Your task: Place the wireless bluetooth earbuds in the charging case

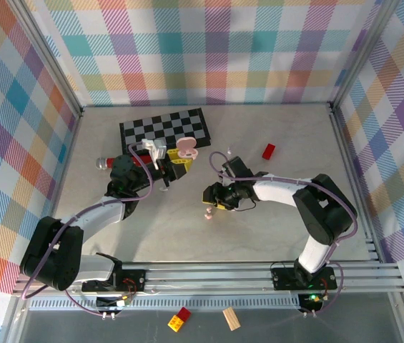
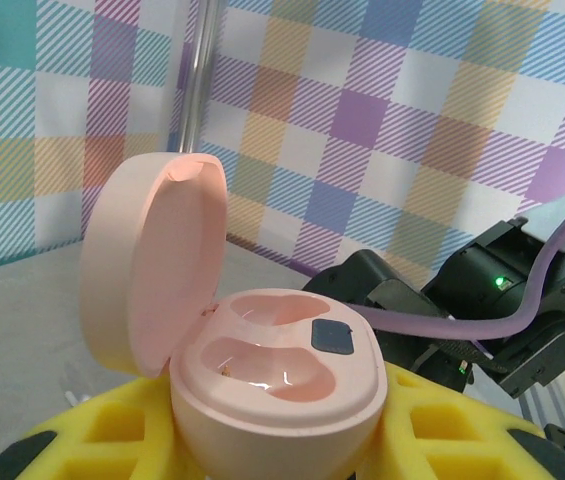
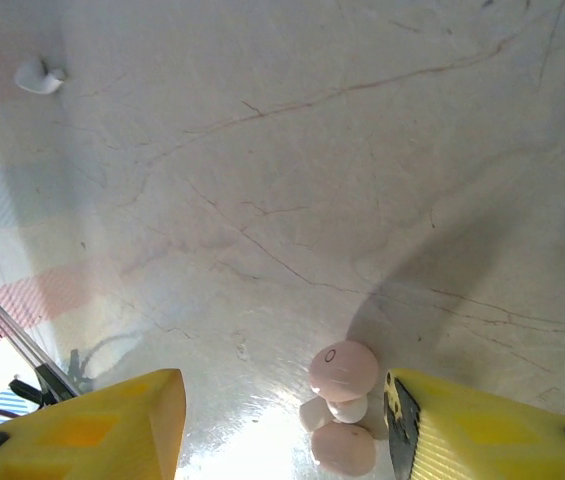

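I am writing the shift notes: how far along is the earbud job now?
Done: the charging case sits open and empty in the left claw. In hand: the right claw straddles the pink earbuds on the table, not gripping yet. Left: lifting and seating them.

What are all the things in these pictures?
pale pink plastic earbuds: small cluster, probably two, pink, middle of the grey table
tiny white plastic earbud: one, white, alone on the table
pink pebble-shaped charging case: one, pink, lid open, slots empty, in the left tool
black-and-white checkered mat: one, table's far side
small red brick: one, red, table's far right
red-and-silver object: one, table's left side
yellow-and-red brick: one, off the table's near edge
plain wooden block: one, tan, beside that brick
left tool: one, yellow, shut on the case
right tool: one, yellow, open around the pink earbuds
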Controlling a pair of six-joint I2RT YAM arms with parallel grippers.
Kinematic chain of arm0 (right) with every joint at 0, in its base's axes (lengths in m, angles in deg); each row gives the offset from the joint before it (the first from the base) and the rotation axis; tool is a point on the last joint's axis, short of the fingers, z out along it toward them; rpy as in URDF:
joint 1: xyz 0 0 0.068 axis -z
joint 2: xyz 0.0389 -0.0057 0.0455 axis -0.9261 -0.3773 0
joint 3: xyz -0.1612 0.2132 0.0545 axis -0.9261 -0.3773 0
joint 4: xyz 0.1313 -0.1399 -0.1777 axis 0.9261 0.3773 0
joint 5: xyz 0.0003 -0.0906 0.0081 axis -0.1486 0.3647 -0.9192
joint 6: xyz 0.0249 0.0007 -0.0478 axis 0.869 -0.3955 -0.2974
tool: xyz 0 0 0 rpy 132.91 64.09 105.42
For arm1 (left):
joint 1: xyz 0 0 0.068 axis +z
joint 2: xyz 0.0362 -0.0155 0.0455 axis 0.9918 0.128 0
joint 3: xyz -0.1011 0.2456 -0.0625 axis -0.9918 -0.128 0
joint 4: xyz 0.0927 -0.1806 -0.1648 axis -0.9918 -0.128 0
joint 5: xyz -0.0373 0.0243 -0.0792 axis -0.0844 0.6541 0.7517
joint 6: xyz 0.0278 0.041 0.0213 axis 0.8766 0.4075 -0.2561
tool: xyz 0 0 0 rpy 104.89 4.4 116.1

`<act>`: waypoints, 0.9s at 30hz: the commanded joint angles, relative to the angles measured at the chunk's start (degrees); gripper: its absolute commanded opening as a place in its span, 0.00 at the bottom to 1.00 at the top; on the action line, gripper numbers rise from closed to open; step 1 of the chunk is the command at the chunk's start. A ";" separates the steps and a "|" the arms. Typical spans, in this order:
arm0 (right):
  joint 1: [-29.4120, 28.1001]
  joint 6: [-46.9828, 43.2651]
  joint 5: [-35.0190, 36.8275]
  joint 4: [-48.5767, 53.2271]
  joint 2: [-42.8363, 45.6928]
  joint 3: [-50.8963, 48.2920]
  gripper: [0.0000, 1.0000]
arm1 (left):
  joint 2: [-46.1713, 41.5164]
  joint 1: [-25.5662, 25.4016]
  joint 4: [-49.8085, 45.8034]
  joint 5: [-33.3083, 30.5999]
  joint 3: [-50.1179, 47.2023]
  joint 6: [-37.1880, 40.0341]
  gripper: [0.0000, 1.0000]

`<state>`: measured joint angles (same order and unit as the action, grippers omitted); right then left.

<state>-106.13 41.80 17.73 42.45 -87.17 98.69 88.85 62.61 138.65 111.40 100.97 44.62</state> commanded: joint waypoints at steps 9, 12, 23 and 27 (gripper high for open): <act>-1.51 0.54 -1.68 1.45 -3.55 2.23 0.53 | -0.09 0.87 3.68 0.69 -0.56 -0.71 0.34; -1.51 -0.78 -1.00 2.30 -4.12 3.75 0.51 | -0.27 0.87 3.81 0.46 -0.73 -0.79 0.34; -1.68 -8.31 1.65 7.79 -6.70 9.63 0.49 | -0.33 2.95 4.47 -0.15 -0.66 -0.99 0.34; -3.35 -15.64 8.62 12.85 -4.05 10.14 0.51 | -0.95 3.74 2.83 -0.71 -0.49 -0.03 0.34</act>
<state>-107.93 33.16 21.36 49.73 -93.94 107.80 88.87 65.48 140.13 110.92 100.73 44.05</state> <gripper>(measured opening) 0.509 0.347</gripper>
